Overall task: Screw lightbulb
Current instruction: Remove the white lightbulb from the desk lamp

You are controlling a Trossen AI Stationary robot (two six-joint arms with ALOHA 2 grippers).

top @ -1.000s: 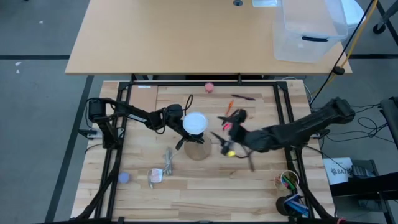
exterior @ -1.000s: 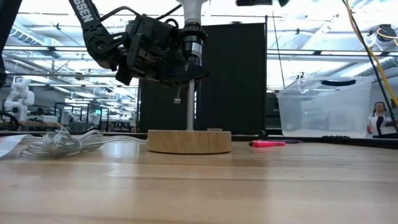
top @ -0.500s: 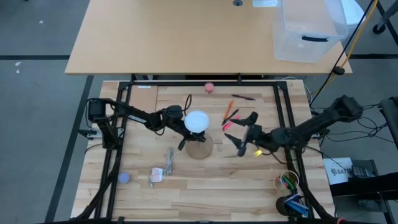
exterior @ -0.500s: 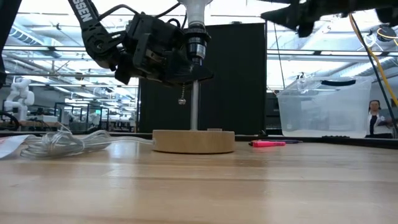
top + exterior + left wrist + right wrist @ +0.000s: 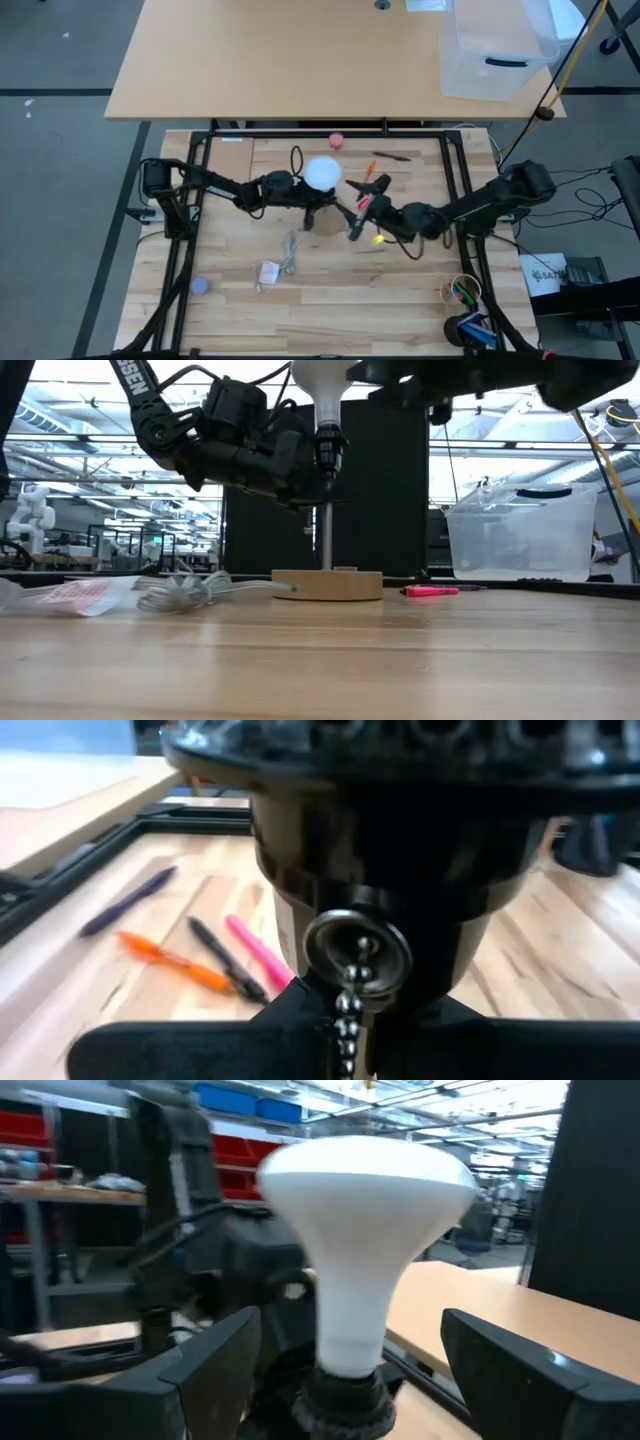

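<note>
The left gripper is clamped nearly shut on the black socket just under the lightbulb, at the middle of the wooden table; the left wrist view shows the socket's underside with a bead pull chain hanging from it. The right gripper hovers just beside the bulb with its fingers spread wide, open towards the white globe and holding nothing. The lightbulb sits upright in the socket atop a thin post rising from a round wooden base. A clear plastic bin stands on the farther tan table, with a dark handle on its side. A cup at the near right corner holds coloured pens, and a black container beside it holds blue things, too small to tell apart. White letters run along the left arm in the low view, only partly readable. A pink ball, several pens, a coiled cable and a red-printed tag lie on the table.
</note>
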